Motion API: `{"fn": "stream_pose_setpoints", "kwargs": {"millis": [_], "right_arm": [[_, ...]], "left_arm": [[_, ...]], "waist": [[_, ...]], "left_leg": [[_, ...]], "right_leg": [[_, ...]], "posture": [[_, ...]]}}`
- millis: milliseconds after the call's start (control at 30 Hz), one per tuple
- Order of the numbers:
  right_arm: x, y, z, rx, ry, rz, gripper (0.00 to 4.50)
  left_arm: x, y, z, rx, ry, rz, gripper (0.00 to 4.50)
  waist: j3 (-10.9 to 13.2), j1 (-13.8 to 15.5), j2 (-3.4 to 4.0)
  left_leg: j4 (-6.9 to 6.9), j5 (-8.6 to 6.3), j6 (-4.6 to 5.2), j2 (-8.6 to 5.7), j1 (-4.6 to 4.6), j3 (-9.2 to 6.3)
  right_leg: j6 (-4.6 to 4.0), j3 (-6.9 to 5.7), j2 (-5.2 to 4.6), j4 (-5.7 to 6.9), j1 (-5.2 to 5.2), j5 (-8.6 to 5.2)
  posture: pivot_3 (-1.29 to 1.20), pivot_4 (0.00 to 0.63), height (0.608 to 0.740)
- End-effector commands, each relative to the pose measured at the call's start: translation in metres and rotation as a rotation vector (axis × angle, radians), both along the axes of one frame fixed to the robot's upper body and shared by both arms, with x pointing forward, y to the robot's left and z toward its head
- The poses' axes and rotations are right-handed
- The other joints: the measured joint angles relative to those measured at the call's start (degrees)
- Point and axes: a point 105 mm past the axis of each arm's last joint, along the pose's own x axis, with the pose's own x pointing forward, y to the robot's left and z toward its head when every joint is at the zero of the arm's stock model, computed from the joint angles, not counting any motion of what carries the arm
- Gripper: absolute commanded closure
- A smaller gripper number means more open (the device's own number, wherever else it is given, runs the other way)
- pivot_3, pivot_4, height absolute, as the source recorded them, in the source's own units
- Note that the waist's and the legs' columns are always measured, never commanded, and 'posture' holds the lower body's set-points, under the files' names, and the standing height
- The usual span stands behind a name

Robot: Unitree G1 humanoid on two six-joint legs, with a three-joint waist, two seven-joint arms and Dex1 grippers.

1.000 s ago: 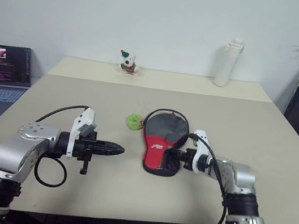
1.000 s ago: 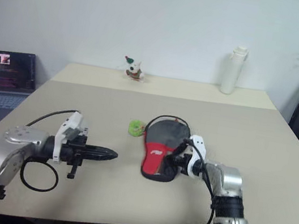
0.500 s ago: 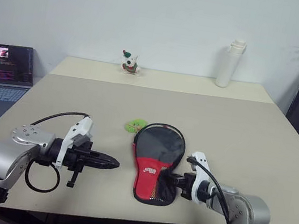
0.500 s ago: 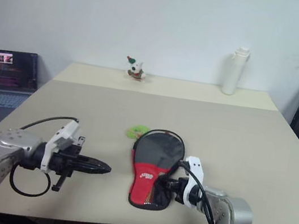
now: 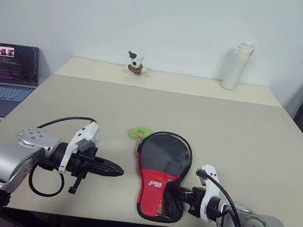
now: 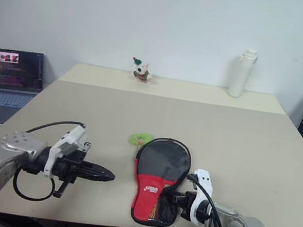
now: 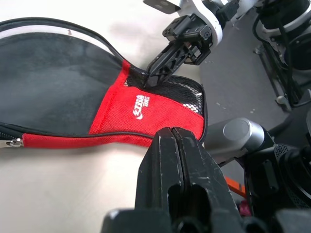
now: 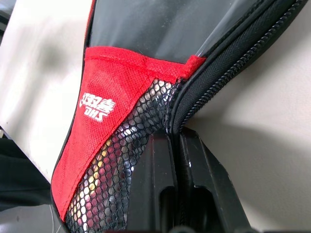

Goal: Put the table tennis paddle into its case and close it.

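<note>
A paddle-shaped soft pouch of black fabric with a red narrow end, black mesh pocket and white lettering, the case [image 5: 161, 172], lies flat near the front edge of a wide beige table [image 5: 252, 136], its round end pointing toward the far wall. The right gripper [image 5: 183, 194] pinches the zip edge at the mesh corner of the narrow end, its two black fingers [image 8: 175, 194] pressed together on the fabric. Just beside the case's other side, the left gripper [image 5: 114, 170] hovers over the tabletop, its fingers fully closed on nothing and pointing at the pouch. A small green ring-like charm rests at the case's round end. Farther back stand a little figurine [image 5: 136, 64] and a tall white bottle [image 5: 236, 65]; an open laptop [image 5: 4, 73] sits off to the robot's left.
</note>
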Motion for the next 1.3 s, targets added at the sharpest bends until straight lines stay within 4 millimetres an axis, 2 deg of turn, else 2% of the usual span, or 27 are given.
{"fn": "stream_pose_setpoints", "kwargs": {"millis": [33,167,367,500,567,700,867,1000,1067,1167,1300], "right_arm": [[-0.012,-0.003,-0.012,-0.019,0.071,0.018,4.49],[-0.009,-0.001,-0.014,-0.023,0.070,0.007,4.49],[0.001,-0.015,-0.018,-0.072,0.052,-0.070,4.49],[0.001,-0.020,-0.015,-0.094,0.030,-0.072,3.50],[0.000,-0.025,-0.013,-0.166,-0.031,-0.042,2.94],[-0.016,-0.031,-0.009,-0.366,-0.207,0.149,1.76],[-0.017,-0.033,0.017,-0.318,-0.302,0.229,0.12],[0.003,-0.033,0.048,-0.247,-0.398,0.205,0.05],[0.017,-0.029,0.067,-0.194,-0.460,0.189,0.05],[0.026,-0.017,0.082,-0.135,-0.501,0.208,0.05],[0.031,-0.011,0.090,-0.094,-0.516,0.212,0.00]], "left_arm": [[-0.001,0.000,0.008,0.016,-0.038,-0.031,4.50],[0.001,0.001,0.006,0.022,-0.039,-0.029,4.50],[0.001,0.000,0.005,0.027,-0.045,-0.029,4.50],[0.003,-0.001,0.004,0.024,-0.054,-0.019,4.50],[0.007,0.000,0.003,0.024,-0.071,0.004,4.50],[0.027,0.003,-0.004,0.038,-0.124,0.110,4.50],[0.045,0.005,-0.004,0.023,-0.179,0.206,4.50],[0.062,0.010,0.000,0.005,-0.212,0.294,4.50],[0.072,0.012,0.003,-0.007,-0.230,0.338,4.50],[0.084,0.014,0.006,-0.020,-0.252,0.390,4.50],[0.096,0.015,0.007,-0.014,-0.286,0.431,3.28]], "waist": [[0.0,0.0,0.00],[0.0,0.0,-0.03],[-0.1,0.0,-0.15],[-0.2,0.0,-0.22],[-0.3,0.2,-0.24],[-0.3,1.0,-0.24],[-0.5,1.3,-0.51],[-0.5,1.3,-0.52],[-0.5,1.3,-0.52],[-0.5,1.3,-0.51],[-0.5,1.4,-0.51]], "left_leg": [[0.00,0.00,0.00,0.00,-0.01,-0.01],[0.00,0.00,0.00,0.00,-0.03,-0.02],[0.01,0.00,0.00,0.00,-0.01,-0.02],[0.02,0.00,0.00,0.00,0.02,-0.04],[0.02,0.00,0.00,0.01,0.05,-0.04],[0.05,0.00,0.00,-0.05,0.04,-0.10],[0.08,0.00,0.00,-0.06,-0.12,-0.07],[0.12,0.00,0.00,-0.07,-0.16,-0.06],[0.11,0.00,0.00,-0.08,-0.12,-0.05],[0.08,0.00,0.00,-0.05,-0.12,-0.07],[0.06,0.00,0.00,-0.03,-0.25,-0.09]], "right_leg": [[0.00,0.00,0.00,0.00,0.00,0.00],[0.00,-0.01,0.00,-0.02,0.00,0.00],[-0.01,-0.02,0.00,-0.02,0.01,-0.01],[-0.01,-0.02,-0.01,-0.01,0.04,-0.01],[-0.01,-0.02,-0.03,-0.02,0.08,-0.01],[0.02,-0.08,-0.27,-0.14,0.17,-0.02],[0.16,-0.02,-0.30,-0.32,0.17,0.03],[0.17,0.00,-0.18,-0.25,0.10,0.05],[0.17,0.00,-0.07,-0.23,0.10,0.06],[0.15,-0.04,0.04,-0.19,0.07,0.05],[0.08,-0.07,0.03,-0.21,0.00,0.03]], "posture": [[0.00,0.150,0.740],[0.00,0.150,0.740],[0.00,0.150,0.740],[0.00,0.150,0.740],[0.00,0.150,0.740],[0.00,0.150,0.740],[0.00,0.150,0.740],[0.00,0.150,0.740],[0.00,0.150,0.740],[0.00,0.150,0.740],[0.00,0.150,0.740]]}}
